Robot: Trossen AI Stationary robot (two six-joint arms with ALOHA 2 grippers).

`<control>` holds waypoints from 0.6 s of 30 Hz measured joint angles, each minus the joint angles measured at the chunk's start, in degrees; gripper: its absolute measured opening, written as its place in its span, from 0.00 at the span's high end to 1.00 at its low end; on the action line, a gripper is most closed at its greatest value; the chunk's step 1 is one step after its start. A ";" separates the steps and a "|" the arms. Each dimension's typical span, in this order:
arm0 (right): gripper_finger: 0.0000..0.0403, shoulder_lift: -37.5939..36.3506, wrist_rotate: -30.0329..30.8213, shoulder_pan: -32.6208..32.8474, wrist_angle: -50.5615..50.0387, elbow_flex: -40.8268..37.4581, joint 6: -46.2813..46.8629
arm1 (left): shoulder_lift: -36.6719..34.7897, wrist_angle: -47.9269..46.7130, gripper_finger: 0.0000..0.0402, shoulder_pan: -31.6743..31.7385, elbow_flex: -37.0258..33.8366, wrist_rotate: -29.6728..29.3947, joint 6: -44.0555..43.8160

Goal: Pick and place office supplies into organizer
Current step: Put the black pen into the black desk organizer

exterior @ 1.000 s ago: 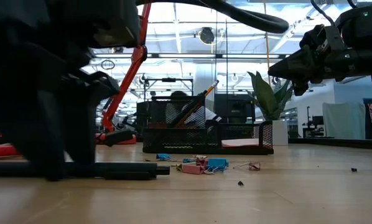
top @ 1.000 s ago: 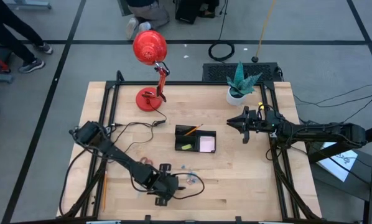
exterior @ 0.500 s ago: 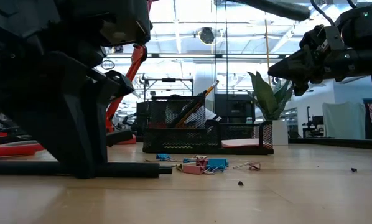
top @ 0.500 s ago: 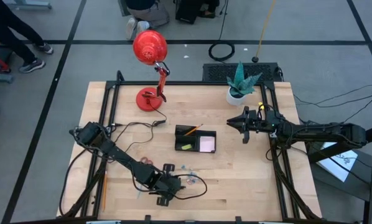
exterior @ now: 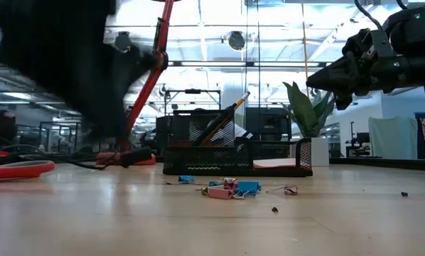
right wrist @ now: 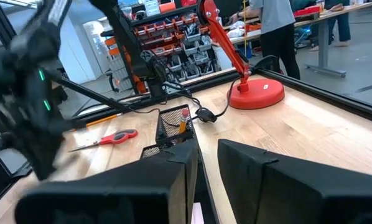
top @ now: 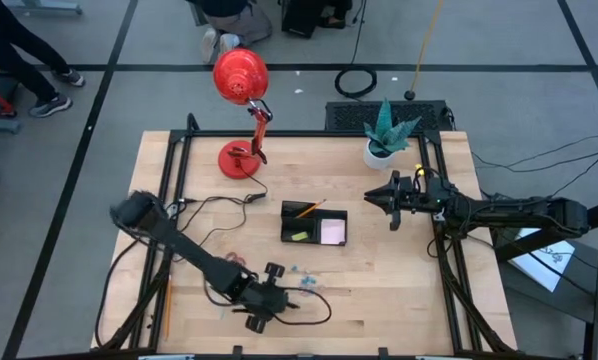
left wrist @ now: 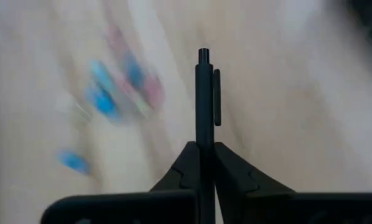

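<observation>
Fingers [left wrist: 226, 177] of the left gripper [left wrist: 203, 163] are clamped on a black pen [left wrist: 203, 99], which stands out straight between them with its clip to one side. Beneath it the wooden table [top: 399, 290] shows blurred, with a scatter of blue and pink clips [left wrist: 105, 99] nearby. From above, the left gripper [top: 279, 297] sits near the table's front edge, just beside those clips [top: 301, 275], and red-handled scissors [top: 231, 259] lie close behind the arm. An orange pencil [top: 166, 308] lies by the front left edge.

The organizer [top: 313, 222] sits mid-table, well apart from the left gripper. 1 orange pencil [top: 309, 207] leans in its rear compartment, a yellow-green piece [top: 299, 236] lies in the front left one, and a pale sticky-note pad [top: 332, 231] fills the right one.

The right gripper [top: 375, 199] hangs above the table just right of the organizer; its fingers [right wrist: 173, 168] stand slightly apart, holding nothing. A red desk lamp [top: 241, 80] and a potted plant [top: 387, 135] stand along the back.
</observation>
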 joint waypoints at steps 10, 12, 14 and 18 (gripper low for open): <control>0.85 0.00 0.07 0.02 -0.25 0.00 0.00 | -16.95 4.91 0.95 3.09 0.12 -9.55 19.39; 0.85 0.00 0.07 0.00 -0.27 0.00 0.02 | -18.26 8.33 0.97 4.94 -0.74 -7.36 22.79; 0.85 0.00 0.09 0.00 -0.23 0.00 0.01 | -19.37 10.43 0.98 6.94 -1.63 -4.02 25.42; 0.85 0.00 0.12 0.02 -0.22 0.00 -0.22 | -20.12 17.43 0.96 11.57 -4.35 1.54 28.55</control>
